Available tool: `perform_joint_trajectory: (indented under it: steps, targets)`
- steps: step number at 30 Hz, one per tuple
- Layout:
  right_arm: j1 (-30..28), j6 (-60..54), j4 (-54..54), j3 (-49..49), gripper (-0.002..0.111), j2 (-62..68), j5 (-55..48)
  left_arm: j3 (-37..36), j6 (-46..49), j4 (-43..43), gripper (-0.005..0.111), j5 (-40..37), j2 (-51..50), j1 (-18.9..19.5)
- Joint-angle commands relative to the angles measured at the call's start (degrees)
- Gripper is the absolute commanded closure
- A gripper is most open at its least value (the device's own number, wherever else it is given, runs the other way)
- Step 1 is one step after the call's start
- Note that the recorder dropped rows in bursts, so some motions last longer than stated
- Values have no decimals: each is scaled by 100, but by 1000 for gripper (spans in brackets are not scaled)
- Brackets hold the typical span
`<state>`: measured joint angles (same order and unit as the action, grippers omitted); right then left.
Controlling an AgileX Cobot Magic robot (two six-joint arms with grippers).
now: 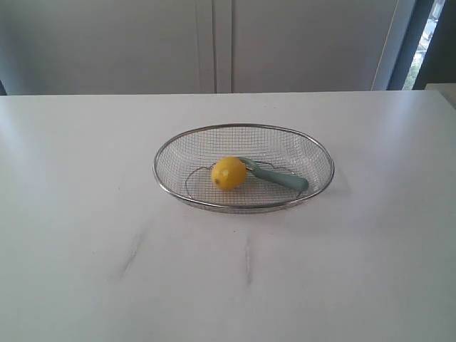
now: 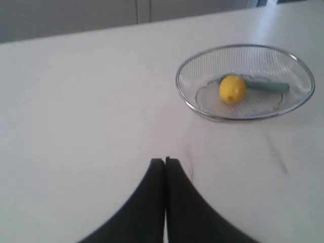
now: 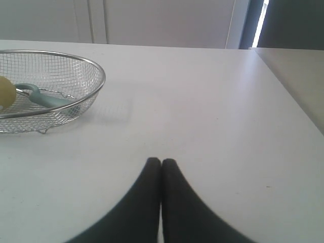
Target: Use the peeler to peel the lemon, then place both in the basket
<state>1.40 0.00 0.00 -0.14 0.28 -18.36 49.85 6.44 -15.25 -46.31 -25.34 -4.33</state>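
Observation:
The wire mesh basket [image 1: 322,153] sits in the middle of the white table. Inside it lies the yellow lemon [image 1: 229,173], with the teal peeler [image 1: 281,179] right beside it, head against the fruit. The same basket [image 2: 188,98], lemon [image 2: 232,89] and peeler [image 2: 268,86] show far off in the left wrist view. My left gripper [image 2: 165,161] is shut and empty over bare table. My right gripper [image 3: 161,162] is also shut and empty, well away from the basket [image 3: 98,83], peeler [image 3: 48,100] and lemon [image 3: 4,92]. Neither arm shows in the exterior view.
Faint grey scuff marks [image 1: 135,251] streak the table in front of the basket. The table's edge [image 3: 283,86] runs well away from my right gripper. Pale cabinet doors [image 1: 214,43] stand behind the table.

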Motion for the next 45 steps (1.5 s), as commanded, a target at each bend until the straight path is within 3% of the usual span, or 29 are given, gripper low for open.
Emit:
perform_joint_trajectory:
  steps: [1,9,18,25,31,34,39,45]
  targets:
    - [27,0,0,14,108,-28,44,-17,-10,-41,106,-60,1040,118]
    - [27,0,0,14,108,-28,44,-17,-10,-41,106,-73,2149,118]
    - [27,0,0,14,108,-28,44,-198,-10,-40,106,21,2294,118]
    - [27,0,0,14,108,-28,44,-1484,-10,273,106,897,2534,135]
    - [27,0,0,14,108,-28,44,-2535,-10,319,106,923,2534,135]
    - [27,0,0,14,108,-28,44,-3023,-10,402,106,1641,2534,135]
    - [27,0,0,14,108,-28,44,-3798,-10,727,106,1814,2534,135]
    - [27,0,0,14,108,-28,44,-4524,-5,818,106,3374,2534,135]
